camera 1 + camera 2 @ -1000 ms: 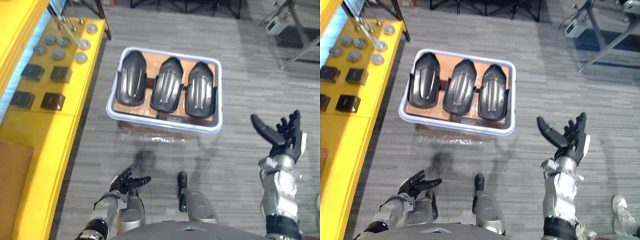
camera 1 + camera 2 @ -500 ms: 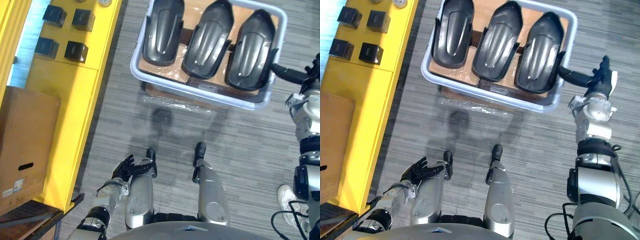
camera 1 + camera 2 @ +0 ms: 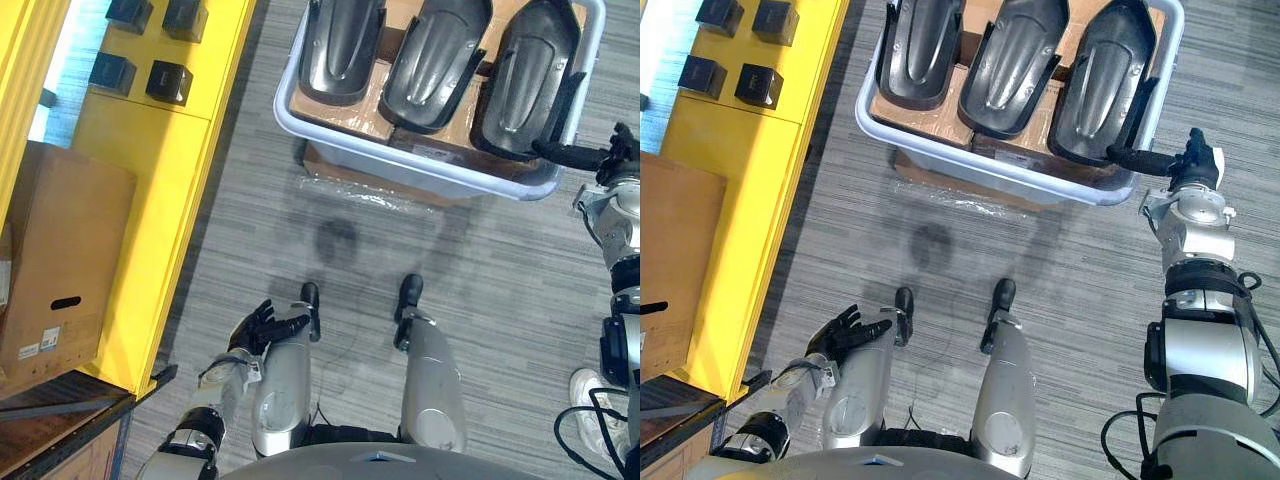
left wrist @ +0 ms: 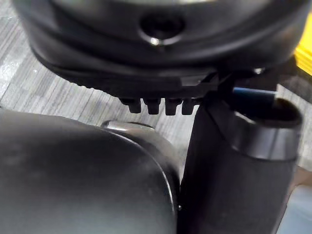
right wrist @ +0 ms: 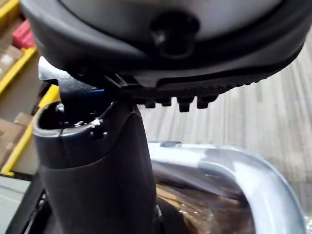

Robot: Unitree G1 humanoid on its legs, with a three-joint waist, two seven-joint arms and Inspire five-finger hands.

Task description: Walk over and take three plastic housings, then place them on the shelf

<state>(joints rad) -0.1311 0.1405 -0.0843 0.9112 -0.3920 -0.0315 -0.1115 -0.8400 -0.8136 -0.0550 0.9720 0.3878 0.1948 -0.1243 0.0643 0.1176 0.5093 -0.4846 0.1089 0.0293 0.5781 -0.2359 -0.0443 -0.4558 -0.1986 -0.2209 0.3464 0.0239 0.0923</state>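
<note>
Grey floor [image 3: 480,270]: tub [image 3: 284,102] w/ 3 housings [image 3: 440,60].

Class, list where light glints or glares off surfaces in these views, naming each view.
Left eye view: pale highlights streak the plastic housings, and the crinkled film under the bin glints. Right wrist view: a bright sheen runs along the bin's rim beyond the thumb of the right hand.

The left arm hangs low at the robot's left side; the left hand [image 3: 258,328] is open, fingers loosely spread. The right arm reaches forward on the right; the right hand [image 3: 1196,165] is open, its thumb stretched straight out toward the left.
</note>
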